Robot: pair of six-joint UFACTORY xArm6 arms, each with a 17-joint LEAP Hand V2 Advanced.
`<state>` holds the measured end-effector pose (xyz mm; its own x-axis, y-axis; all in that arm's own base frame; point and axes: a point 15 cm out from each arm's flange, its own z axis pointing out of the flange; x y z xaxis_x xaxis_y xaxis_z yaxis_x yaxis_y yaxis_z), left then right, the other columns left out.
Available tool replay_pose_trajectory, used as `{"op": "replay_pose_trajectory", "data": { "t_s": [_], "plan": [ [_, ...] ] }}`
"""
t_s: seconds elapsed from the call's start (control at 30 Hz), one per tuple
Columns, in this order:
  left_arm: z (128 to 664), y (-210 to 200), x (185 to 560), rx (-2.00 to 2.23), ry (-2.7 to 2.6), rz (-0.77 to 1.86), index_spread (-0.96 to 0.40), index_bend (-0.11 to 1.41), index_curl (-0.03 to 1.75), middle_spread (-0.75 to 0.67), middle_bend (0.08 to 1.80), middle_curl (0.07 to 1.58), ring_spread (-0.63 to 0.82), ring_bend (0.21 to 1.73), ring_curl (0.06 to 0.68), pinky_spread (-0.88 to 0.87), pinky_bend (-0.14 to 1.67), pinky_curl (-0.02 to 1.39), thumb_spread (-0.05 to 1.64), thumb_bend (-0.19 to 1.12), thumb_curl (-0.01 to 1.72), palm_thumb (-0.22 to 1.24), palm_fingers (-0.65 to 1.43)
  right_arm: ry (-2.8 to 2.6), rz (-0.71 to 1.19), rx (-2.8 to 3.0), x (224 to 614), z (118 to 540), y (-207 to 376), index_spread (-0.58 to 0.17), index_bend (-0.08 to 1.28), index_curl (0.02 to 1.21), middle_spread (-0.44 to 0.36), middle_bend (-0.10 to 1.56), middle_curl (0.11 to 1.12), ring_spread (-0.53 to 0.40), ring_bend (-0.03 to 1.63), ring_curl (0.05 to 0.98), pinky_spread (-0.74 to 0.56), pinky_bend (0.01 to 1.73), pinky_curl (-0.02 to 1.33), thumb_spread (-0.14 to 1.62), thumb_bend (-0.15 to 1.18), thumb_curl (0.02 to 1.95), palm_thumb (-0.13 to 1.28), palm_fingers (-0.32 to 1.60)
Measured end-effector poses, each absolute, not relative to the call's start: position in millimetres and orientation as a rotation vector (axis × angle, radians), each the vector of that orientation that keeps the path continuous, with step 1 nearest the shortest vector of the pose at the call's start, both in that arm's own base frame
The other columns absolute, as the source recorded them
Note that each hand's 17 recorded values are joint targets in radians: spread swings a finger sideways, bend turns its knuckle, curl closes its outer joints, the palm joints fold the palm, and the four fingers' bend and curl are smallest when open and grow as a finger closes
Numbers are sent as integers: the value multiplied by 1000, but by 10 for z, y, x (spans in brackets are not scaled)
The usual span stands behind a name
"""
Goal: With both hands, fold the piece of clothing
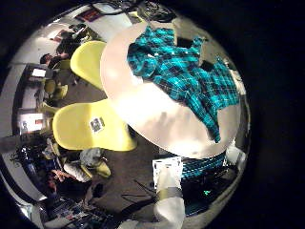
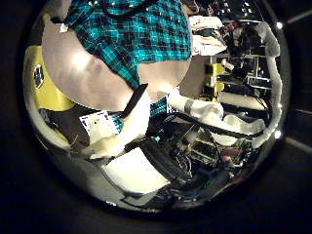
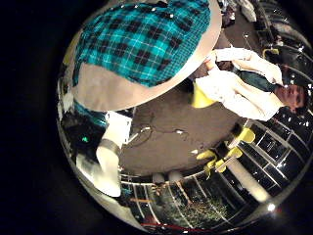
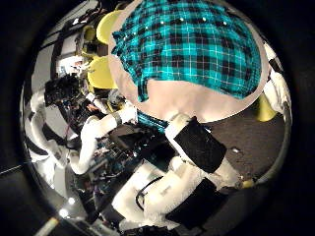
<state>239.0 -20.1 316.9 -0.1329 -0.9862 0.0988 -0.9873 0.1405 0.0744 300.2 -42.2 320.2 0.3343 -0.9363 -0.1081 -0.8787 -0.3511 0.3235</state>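
A checked, long-sleeved shirt lies spread out on a round table, with its sleeves out to the sides. It also shows in the left thumb side palm view, the right little finger side palm view and the right thumb side palm view. Both palms are well above the table, away from the shirt. My left hand has straight fingers and holds nothing. My right hand has relaxed fingers and holds nothing.
An arm also shows in the right thumb side palm view. Equipment racks stand behind.
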Motion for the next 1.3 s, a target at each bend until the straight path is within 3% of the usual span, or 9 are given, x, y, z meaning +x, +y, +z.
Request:
{"op": "replay_pose_trajectory", "data": {
  "t_s": [0.5,0.87,1.3],
  "plan": [
    [3009,-339,2380,1904,-2319,-52,-196,197,444,-132,284,552,-126,822,217,-107,498,466,1166,-18,290,307,401,-1644,-348,2412,3099,3186,-517,-355,163,297,-10,258,373,96,544,220,359,433,235,1454,-5,318,566,278],
    [2565,-572,2481,1693,-2514,-231,-139,185,452,43,152,466,76,759,202,126,415,433,1045,-38,291,244,161,-1662,-374,2390,3049,3180,-484,-355,164,294,-12,255,376,93,550,223,360,436,240,1456,-6,319,568,278],
    [1842,-761,2541,1495,-2712,-324,-105,150,366,191,177,359,289,756,198,318,473,401,874,-32,304,174,15,-1726,-389,2309,2948,3229,-434,-349,165,293,-18,252,378,93,554,224,359,436,242,1448,-7,326,574,280]
  ]
}}
